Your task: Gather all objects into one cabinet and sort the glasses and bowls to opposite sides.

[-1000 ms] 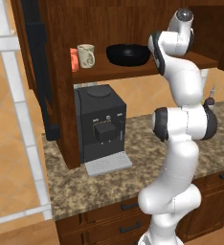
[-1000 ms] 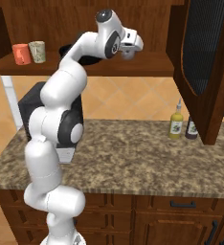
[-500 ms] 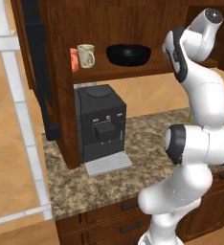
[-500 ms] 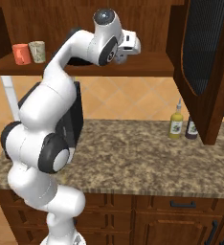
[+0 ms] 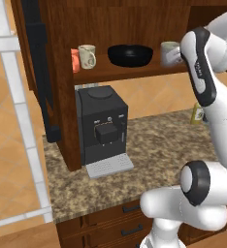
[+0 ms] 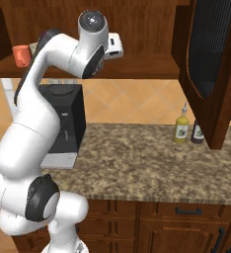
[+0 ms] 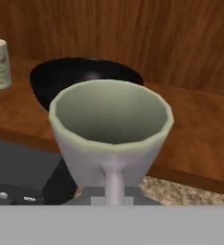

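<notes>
While the arm reaches up toward the cabinet [image 5: 62,58], the gripper [image 7: 114,191] is closed narrow on the handle of the grey mug [image 7: 111,129]; in the hand view the mug stands upright straight ahead of the fingers, handle toward the camera, mouth open and empty.

Item, grey mug [image 5: 170,52]: held near the middle of the cabinet shelf [image 5: 135,70], near its front edge; whether it rests on the shelf or hangs just above cannot be told.

Item, black bowl [image 5: 130,54]: middle of the shelf, just left of the grey mug; in the hand view it lies directly behind the mug, apart from it.

Item, cream mug [image 5: 88,56]: left part of the shelf, handle turned right.

Item, orange-red cup [image 5: 75,60]: left end of the shelf, touching or just beside the cream mug; also seen in the right base view [image 6: 21,54].

Item, coffee machine [image 5: 102,128]: on the counter [image 5: 149,150] below the shelf.

Item, sauce bottles [image 6: 181,128]: by the counter's back edge, below the open cabinet door [image 6: 211,69].

Change since a second ago: the grey mug has come into the left base view just right of the bowl; the upper arm has swung right and lower; bowl, cream mug and orange-red cup are unmoved
</notes>
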